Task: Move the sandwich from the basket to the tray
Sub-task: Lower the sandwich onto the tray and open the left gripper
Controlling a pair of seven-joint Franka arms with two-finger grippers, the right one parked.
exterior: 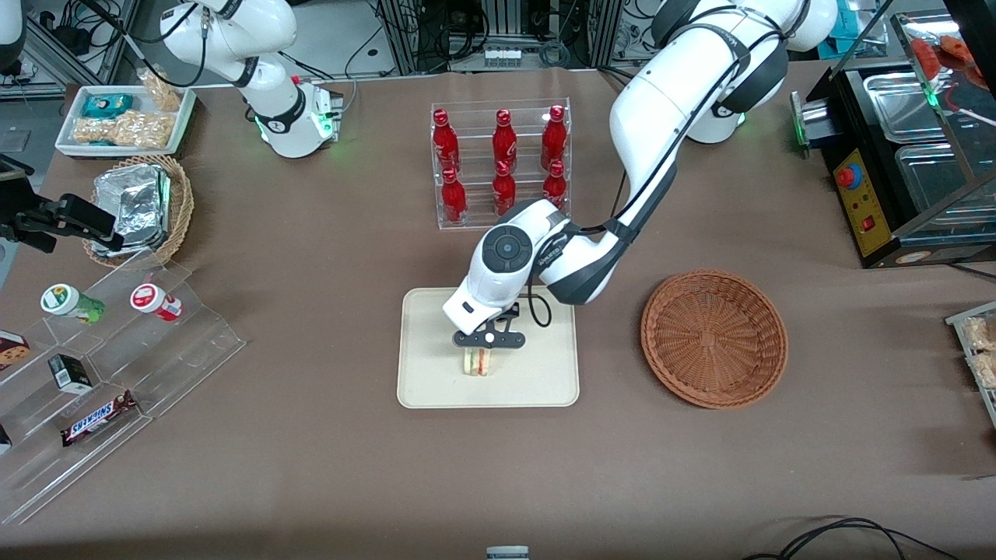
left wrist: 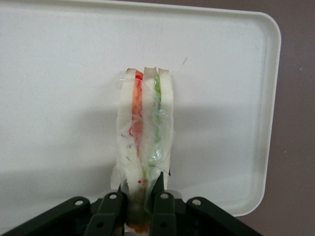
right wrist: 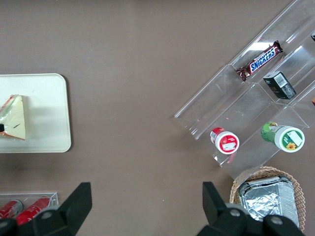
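Gripper [exterior: 478, 359] over tray [exterior: 424, 381]; bottle rack [exterior: 501, 163] stands near.

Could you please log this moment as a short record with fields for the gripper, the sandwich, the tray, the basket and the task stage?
gripper: left arm's gripper over the tray, fingers shut on the sandwich
sandwich: sandwich standing on edge, over or on the tray; contact cannot be told
tray: tray nearer the front camera than the bottle rack
basket: basket empty, beside the tray toward the working arm's end
task stage: sandwich out of the basket, not yet released
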